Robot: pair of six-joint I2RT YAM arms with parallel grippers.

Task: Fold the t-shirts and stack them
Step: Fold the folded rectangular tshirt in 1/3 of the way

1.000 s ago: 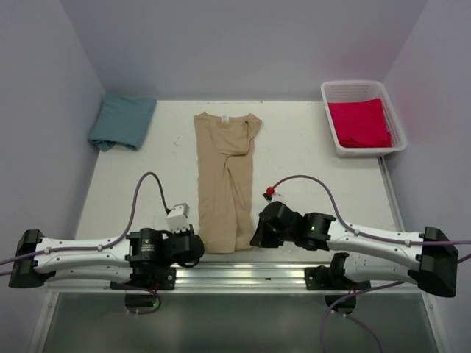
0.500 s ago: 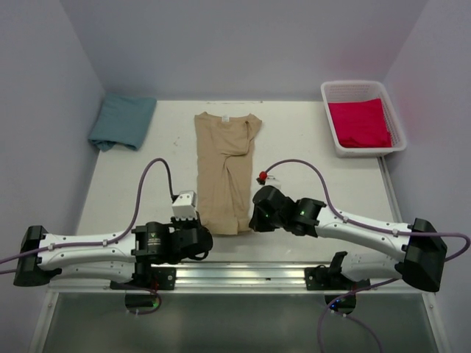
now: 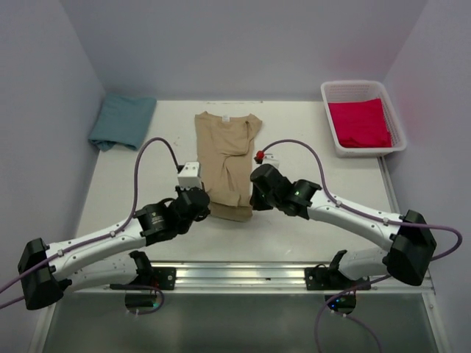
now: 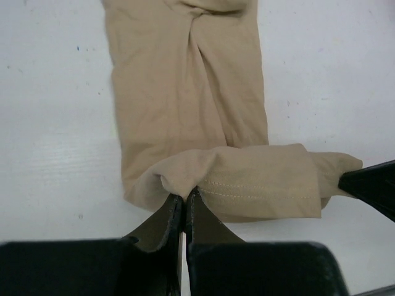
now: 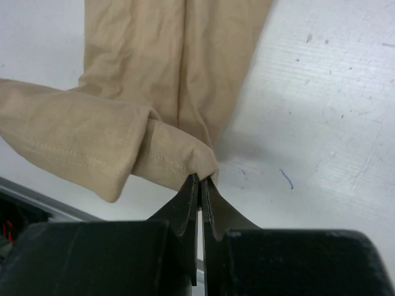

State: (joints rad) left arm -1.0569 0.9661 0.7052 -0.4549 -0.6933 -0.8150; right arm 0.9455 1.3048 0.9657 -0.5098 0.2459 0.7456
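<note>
Left wrist, tan t-shirt point(image 4: 185, 92) hem pinched in left tool point(image 4: 184, 197)

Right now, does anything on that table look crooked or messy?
Slightly. The tan t-shirt has a bunched crease down its middle and bulges out at its far right corner. The left hand and right hand pinch its near hem, mid-fold. Nothing looks spilled or damaged.
</note>
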